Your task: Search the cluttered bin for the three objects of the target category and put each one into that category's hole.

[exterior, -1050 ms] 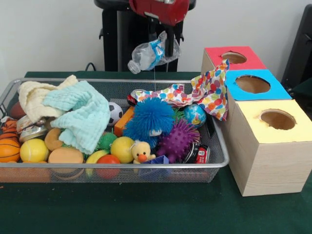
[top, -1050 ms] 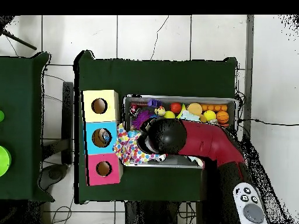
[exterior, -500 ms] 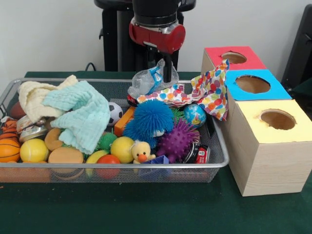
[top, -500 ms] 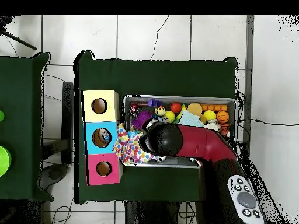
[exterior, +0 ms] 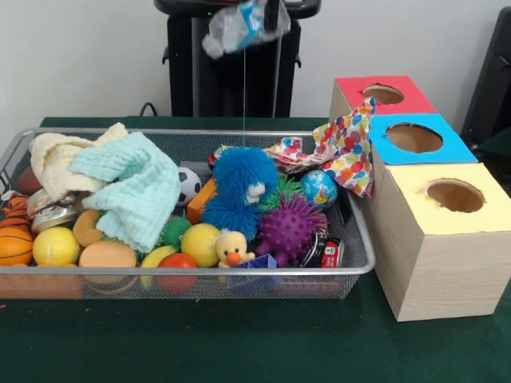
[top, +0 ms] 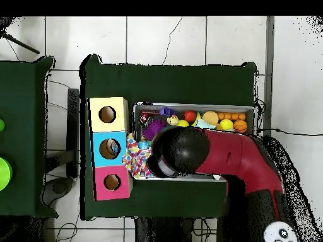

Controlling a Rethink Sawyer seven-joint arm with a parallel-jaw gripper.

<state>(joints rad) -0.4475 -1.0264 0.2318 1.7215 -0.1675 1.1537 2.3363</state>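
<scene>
The gripper (exterior: 272,9) shows only at the front view's top edge, clenched on a crumpled clear plastic bottle (exterior: 239,26) with a blue label — long axis nearly level, cap end dipping toward 8 o'clock. It hangs high above the wire-mesh bin (exterior: 351,267). Below it lies a fuzzy blue ball (exterior: 239,191), a spiky purple ball (exterior: 289,227) just beside at 4 o'clock. A polka-dot cloth (exterior: 343,152) drapes over the bin's rim onto the wooden boxes — red-topped (exterior: 399,104), blue-topped (exterior: 447,152), yellow-topped (exterior: 415,207) — each with a round hole, on the green counter (exterior: 239,343).
</scene>
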